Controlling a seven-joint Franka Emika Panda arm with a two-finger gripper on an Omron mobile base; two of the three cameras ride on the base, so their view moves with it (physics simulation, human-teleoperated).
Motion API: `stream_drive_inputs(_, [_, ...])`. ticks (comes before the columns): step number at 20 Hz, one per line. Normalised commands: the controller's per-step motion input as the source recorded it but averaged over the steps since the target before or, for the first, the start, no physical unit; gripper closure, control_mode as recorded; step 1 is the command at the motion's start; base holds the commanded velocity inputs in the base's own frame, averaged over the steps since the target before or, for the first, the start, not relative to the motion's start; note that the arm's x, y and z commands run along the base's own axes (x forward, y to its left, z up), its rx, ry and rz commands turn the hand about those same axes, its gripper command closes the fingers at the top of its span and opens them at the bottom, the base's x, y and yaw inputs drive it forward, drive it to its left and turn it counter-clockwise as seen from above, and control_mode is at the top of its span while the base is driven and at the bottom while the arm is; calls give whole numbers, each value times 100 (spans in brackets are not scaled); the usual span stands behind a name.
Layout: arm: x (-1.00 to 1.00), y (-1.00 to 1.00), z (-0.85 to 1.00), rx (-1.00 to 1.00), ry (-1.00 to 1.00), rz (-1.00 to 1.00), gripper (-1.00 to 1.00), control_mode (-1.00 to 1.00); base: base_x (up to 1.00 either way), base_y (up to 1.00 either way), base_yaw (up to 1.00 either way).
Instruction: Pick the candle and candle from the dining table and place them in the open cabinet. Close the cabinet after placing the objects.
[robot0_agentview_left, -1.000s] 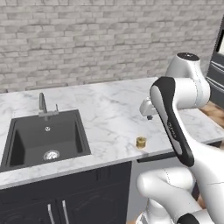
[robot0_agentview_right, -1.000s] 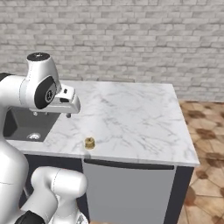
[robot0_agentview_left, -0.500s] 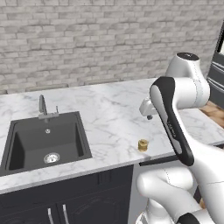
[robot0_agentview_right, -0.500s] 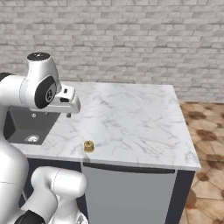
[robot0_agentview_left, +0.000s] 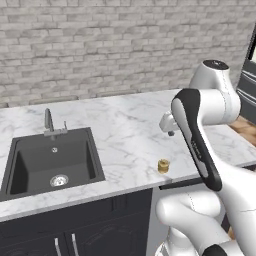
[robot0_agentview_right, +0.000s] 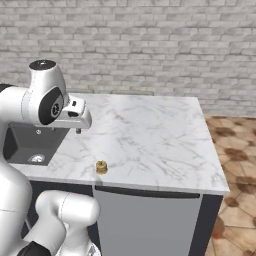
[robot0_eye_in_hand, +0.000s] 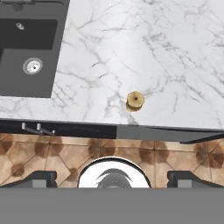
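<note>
The white arm's two-finger gripper (robot0_eye_in_hand: 112, 177) is hanging high above the long white grey-veined marble dining table (robot0_agentview_left: 125, 130), its dark fingertips (robot0_eye_in_hand: 37, 178) standing at their widest and gripping nothing. Below it and a little ahead in the hand view, a small squat tan-gold candle (robot0_eye_in_hand: 135, 101) is sitting upright on the marble close to the table's front edge, well clear of the fingers. It is also showing in the left base view (robot0_agentview_left: 163, 166) and the right base view (robot0_agentview_right: 101, 167). Off to one side of the gripper, the black inset sink (robot0_agentview_left: 52, 161) is lying in the tabletop with its metal tap (robot0_agentview_left: 49, 122) behind it. The gripper itself is probably the pale block (robot0_agentview_right: 75, 117) jutting from the arm, though its fingers are too small to make out there.
</note>
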Motion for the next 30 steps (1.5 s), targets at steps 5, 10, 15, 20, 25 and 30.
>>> stream_drive_inputs(5, [0,0,0,0,-15,0,-100,-100,0,0,0])
stream_drive_inputs(10, [7,0,-10,0,-9,0,-100,-100,0,0,0])
stream_drive_inputs(15, [15,-1,-18,0,-1,0,-100,-100,0,0,0])
stream_drive_inputs(20, [14,-5,-22,0,0,-2,-100,-100,0,0,0])
stream_drive_inputs(25, [4,-13,-21,1,2,-8,-100,-100,0,0,0])
stream_drive_inputs(30, [0,-17,-22,3,6,-14,-100,-100,0,0,0])
